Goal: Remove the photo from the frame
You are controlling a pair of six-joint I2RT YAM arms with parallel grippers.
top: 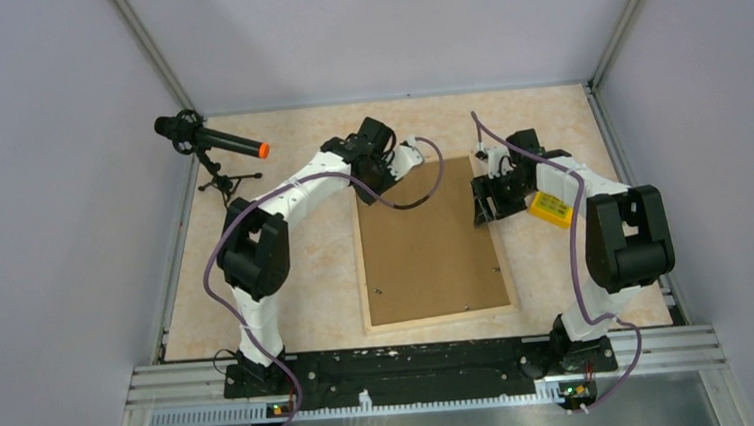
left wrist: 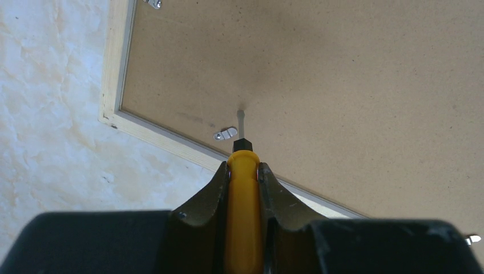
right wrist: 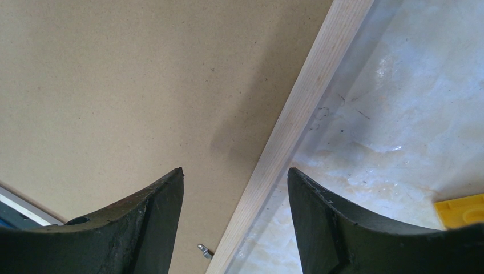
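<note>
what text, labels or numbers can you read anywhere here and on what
No text can be read in any view.
yellow block: dark marks on its top, too small to read.
frame: plain brown reverse board, no print.
yellow-handled tool: no marking shows on the handle.
microphone: no lettering visible.

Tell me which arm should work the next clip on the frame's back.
Left. The left gripper is shut on a yellow-handled screwdriver whose tip sits beside a metal clip. The right gripper is open and empty, straddling the frame's wooden edge.
</note>
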